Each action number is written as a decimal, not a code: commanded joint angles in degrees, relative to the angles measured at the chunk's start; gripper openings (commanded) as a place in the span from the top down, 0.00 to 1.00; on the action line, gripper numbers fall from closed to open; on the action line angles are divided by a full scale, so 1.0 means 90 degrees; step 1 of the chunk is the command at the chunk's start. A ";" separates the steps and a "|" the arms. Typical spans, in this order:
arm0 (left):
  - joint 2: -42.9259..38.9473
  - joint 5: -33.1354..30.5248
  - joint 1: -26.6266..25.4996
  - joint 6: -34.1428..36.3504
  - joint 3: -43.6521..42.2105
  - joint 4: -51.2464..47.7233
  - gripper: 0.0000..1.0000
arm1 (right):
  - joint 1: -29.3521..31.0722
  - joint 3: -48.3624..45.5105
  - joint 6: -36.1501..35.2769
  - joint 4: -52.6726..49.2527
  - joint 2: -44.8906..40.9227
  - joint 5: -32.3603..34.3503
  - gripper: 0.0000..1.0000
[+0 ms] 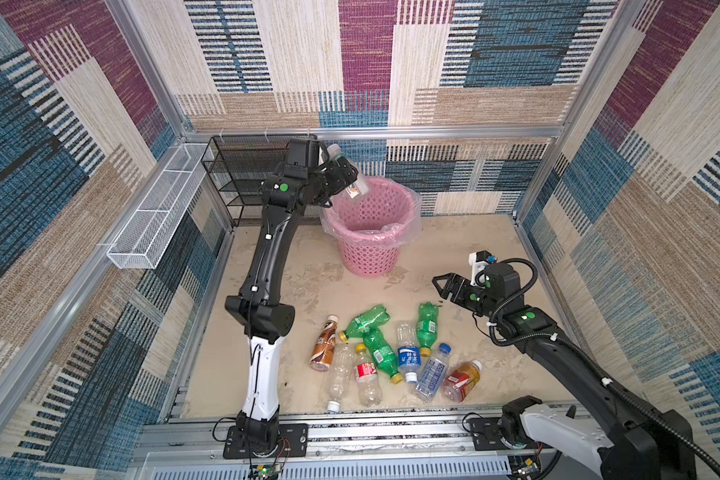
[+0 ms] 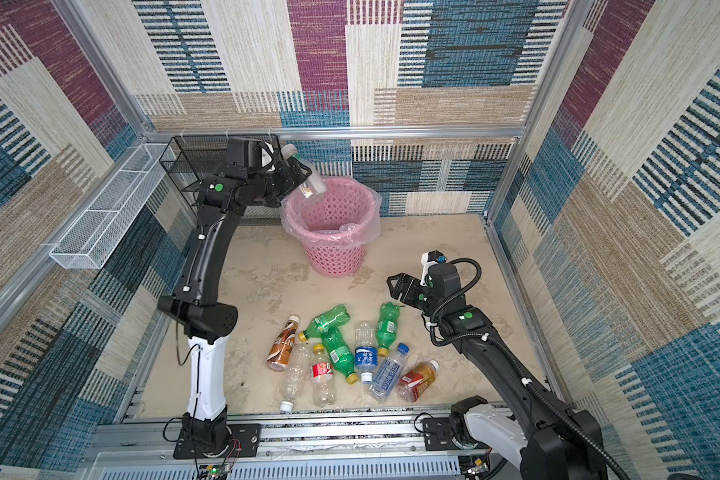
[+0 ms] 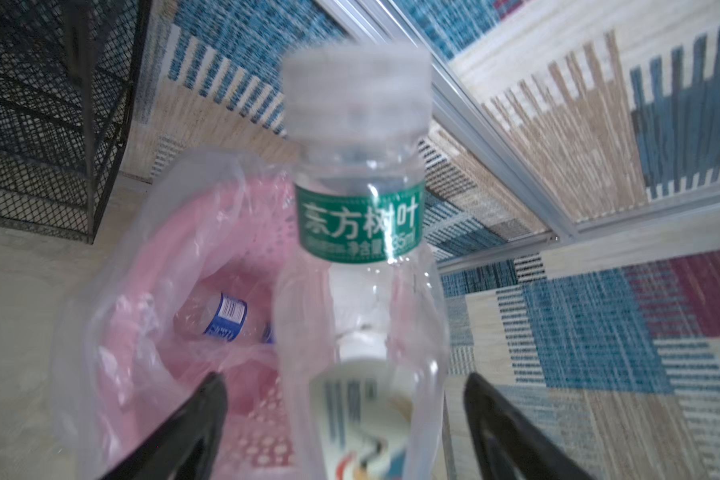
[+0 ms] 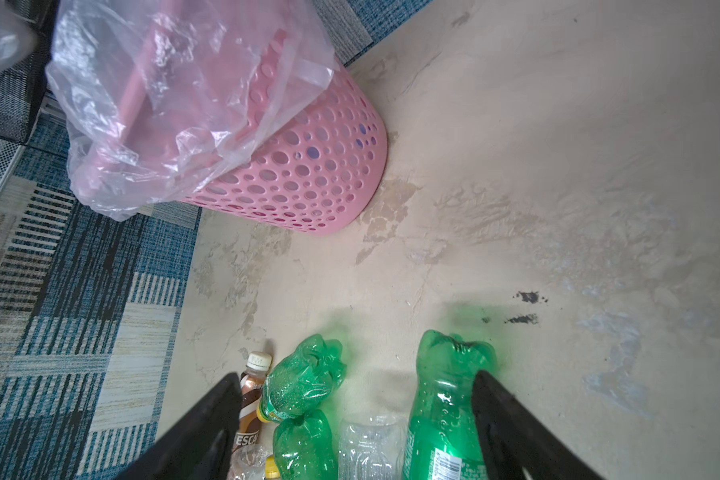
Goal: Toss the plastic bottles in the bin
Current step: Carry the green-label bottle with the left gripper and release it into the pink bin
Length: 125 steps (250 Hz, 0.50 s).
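The clear bottle point(image 3: 358, 266) with a green neck band and a white cap hangs tilted over the rim of the pink bin point(image 1: 371, 249), in the upper middle of both top views, cap up and base toward the mouth. The left tool point(image 3: 345, 380) stands around it with its jaws apart. In the left wrist view a gap shows between each black finger and the bottle's sides, and the bottle is blurred, so it looks let go and dropping in rather than held. Deep in the bin's clear bag point(image 3: 113, 291) lies a blue-labelled bottle point(image 3: 225, 318), so at least one is already thrown away; more may be hidden. Nine bottles point(image 1: 408, 353) lie in a loose cluster on the tabletop point(image 1: 292, 270) in the lower middle of both top views: three green, one brown, the rest clear or amber. The right tool point(image 1: 439, 287), jaws apart and empty, hovers right of centre near the base of the rightmost green bottle point(image 1: 427, 324). By this count the job is in its early part, with most bottles left to bin.
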 commanded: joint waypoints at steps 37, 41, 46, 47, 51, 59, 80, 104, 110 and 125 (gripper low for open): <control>-0.5205 0.0118 -0.0198 0.0464 -0.5633 0.3279 0.01 | -0.0005 -0.0215 -0.0014 -0.0211 -0.0241 0.0300 0.11; -0.5433 0.0043 -0.0198 0.0506 -0.5875 0.3358 0.01 | -0.0005 -0.0229 -0.0024 -0.0212 -0.0224 0.0300 0.11; -0.5645 -0.0033 -0.0198 0.0591 -0.6003 0.3294 0.01 | -0.0005 -0.0228 -0.0028 -0.0200 -0.0189 0.0282 0.11; -0.5676 -0.0039 -0.0198 0.0610 -0.6014 0.3268 0.01 | -0.0005 -0.0226 -0.0031 -0.0204 -0.0184 0.0281 0.11; -0.5771 -0.0067 -0.0197 0.0683 -0.6011 0.3138 0.01 | -0.0005 -0.0219 -0.0040 -0.0195 -0.0165 0.0275 0.11; -0.5949 -0.0083 -0.0198 0.0785 -0.6036 0.2921 0.01 | -0.0005 -0.0226 -0.0042 -0.0189 -0.0110 0.0262 0.11; -0.6501 -0.0097 -0.0196 0.0794 -0.6731 0.3063 0.00 | -0.0005 -0.0262 -0.0028 -0.0157 -0.0027 0.0212 0.11; -0.6918 -0.0191 -0.0178 0.0778 -0.7445 0.2924 0.00 | -0.0005 -0.0320 0.0038 -0.0162 0.0032 0.0133 0.12; -0.7000 -0.0185 -0.0169 0.0767 -0.7616 0.2892 0.00 | -0.0005 -0.0334 0.0049 -0.0168 0.0049 0.0092 0.12; -0.7210 -0.0172 -0.0159 0.0709 -0.8140 0.2868 0.01 | -0.0005 -0.0369 0.0084 -0.0207 0.0099 -0.0052 0.12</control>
